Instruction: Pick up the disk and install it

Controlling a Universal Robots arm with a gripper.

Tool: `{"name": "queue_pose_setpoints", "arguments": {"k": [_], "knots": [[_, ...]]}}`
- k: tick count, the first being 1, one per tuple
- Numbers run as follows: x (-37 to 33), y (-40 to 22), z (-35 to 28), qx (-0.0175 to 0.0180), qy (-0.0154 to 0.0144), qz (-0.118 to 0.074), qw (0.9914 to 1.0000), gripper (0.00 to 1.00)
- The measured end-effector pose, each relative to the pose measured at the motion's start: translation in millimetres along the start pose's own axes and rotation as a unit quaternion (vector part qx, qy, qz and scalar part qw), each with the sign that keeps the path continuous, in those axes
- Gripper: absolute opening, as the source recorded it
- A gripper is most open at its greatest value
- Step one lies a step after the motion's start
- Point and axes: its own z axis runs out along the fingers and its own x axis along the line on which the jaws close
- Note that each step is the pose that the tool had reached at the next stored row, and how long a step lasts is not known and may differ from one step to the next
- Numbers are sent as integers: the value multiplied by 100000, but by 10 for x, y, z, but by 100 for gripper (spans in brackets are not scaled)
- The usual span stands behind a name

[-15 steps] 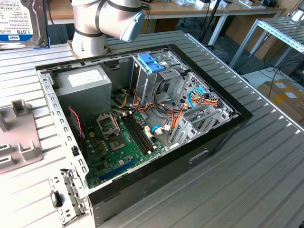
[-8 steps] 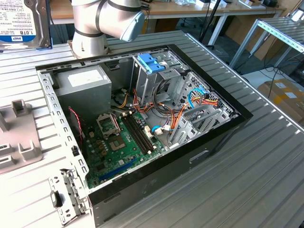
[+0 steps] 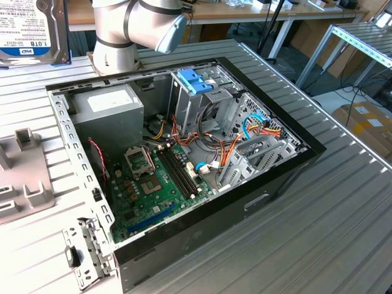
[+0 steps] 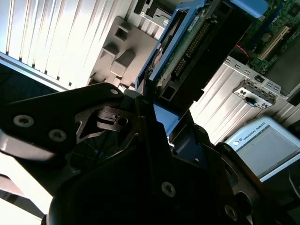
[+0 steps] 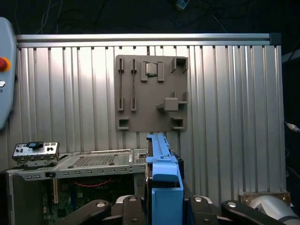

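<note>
The disk (image 3: 30,30) hangs in the air at the top of the exterior view's left, a silver-grey drive with a white label, above the ribbed table and away from the open computer case (image 3: 202,226). In the first wrist view its blue tab (image 5: 165,187) stands on edge between the black fingers of my gripper (image 5: 164,208). The second wrist view shows the disk's connector edge (image 4: 187,51) with blue rails, clamped in my gripper (image 4: 154,110). The gripper is shut on the disk.
Inside the case sit a grey power-supply box (image 3: 110,104), a metal cage with light-blue handles (image 3: 196,79), the green motherboard (image 3: 153,184) and loose cables. A grey fixture plate (image 5: 150,93) lies on the ribbed table beside the case. A teach pendant (image 4: 267,145) rests nearby.
</note>
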Motion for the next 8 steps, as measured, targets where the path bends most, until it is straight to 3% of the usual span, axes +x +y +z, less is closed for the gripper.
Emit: {"name": "queue_pose_setpoints", "arguments": {"k": [8], "knots": [[18, -40, 7, 1, -1, 0, 100000, 37]]}}
